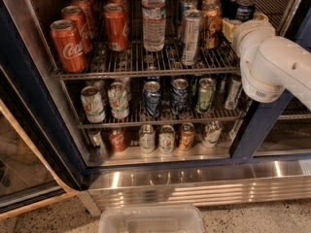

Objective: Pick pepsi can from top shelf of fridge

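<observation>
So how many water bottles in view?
1: the water bottle, mid top shelf, between red cans and a tall silver can. More may hide behind. The gripper is at the shelf's right end by the pepsi can.
</observation>
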`<action>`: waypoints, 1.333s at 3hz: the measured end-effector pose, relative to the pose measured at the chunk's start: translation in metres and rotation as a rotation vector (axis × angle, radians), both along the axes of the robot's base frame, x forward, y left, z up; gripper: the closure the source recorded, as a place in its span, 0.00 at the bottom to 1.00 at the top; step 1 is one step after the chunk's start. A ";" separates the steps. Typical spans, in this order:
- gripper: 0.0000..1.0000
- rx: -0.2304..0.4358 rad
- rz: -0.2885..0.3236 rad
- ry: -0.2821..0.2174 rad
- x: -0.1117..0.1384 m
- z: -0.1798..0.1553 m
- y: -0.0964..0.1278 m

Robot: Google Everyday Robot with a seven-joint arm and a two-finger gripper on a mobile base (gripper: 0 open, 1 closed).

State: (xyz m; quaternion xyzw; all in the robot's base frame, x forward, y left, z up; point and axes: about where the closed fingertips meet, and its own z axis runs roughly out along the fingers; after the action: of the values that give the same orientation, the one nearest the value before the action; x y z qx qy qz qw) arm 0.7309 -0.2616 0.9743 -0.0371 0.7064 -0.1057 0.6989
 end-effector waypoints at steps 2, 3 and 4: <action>0.43 0.024 -0.017 -0.002 0.010 -0.005 -0.009; 0.42 0.039 -0.043 -0.012 0.016 -0.005 -0.016; 0.42 0.047 -0.049 -0.022 0.020 -0.004 -0.018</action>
State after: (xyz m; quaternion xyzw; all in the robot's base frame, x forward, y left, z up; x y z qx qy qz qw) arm 0.7505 -0.2795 0.9703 -0.0021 0.7016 -0.1064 0.7046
